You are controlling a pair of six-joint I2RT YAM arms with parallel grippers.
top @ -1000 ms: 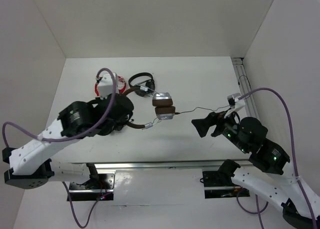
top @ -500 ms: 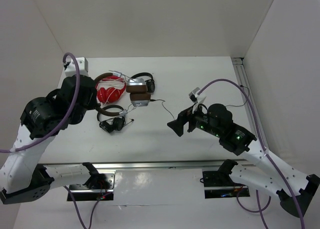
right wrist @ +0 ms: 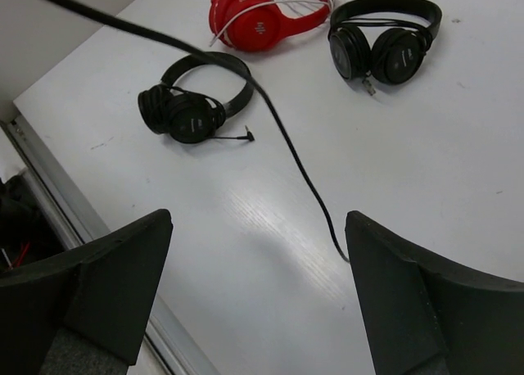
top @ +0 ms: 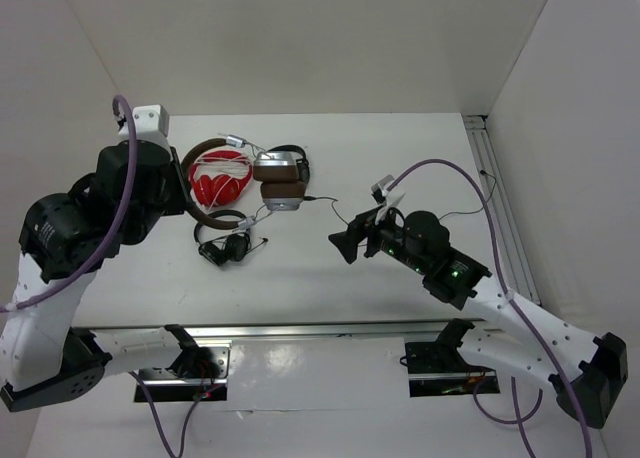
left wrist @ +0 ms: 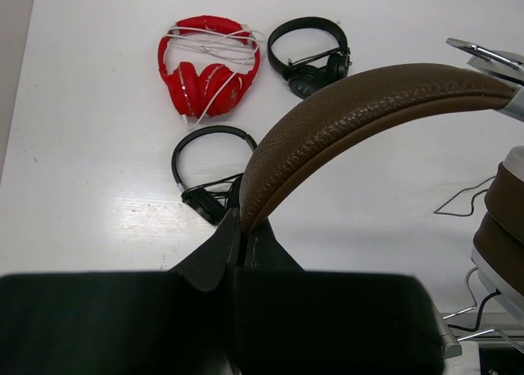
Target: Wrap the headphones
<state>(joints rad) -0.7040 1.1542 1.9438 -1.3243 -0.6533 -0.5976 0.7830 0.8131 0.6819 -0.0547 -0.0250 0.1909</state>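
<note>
The headphones hang from my left gripper (top: 182, 184), which is shut on their dark brown headband (top: 205, 144). In the left wrist view the jaws pinch the headband (left wrist: 352, 113) at its lower end, and the gripper (left wrist: 241, 232) holds it above the table. The silver-and-brown earcups (top: 279, 183) hang to the right and show at that view's right edge (left wrist: 506, 219). The thin black cable (top: 338, 210) trails toward my right gripper (top: 345, 244). That gripper (right wrist: 258, 256) is open and empty above the table, with the cable (right wrist: 278, 137) running between its fingers.
A red pair with white cord (top: 220, 178) lies under the raised headband. One small black pair (top: 228, 242) lies in front of it and another (top: 296, 158) behind the earcups. A metal rail (top: 492, 178) runs along the table's right edge.
My left arm has carried the headphones from the table's middle to the back left. My right gripper has swung left toward the middle, following the cable.
</note>
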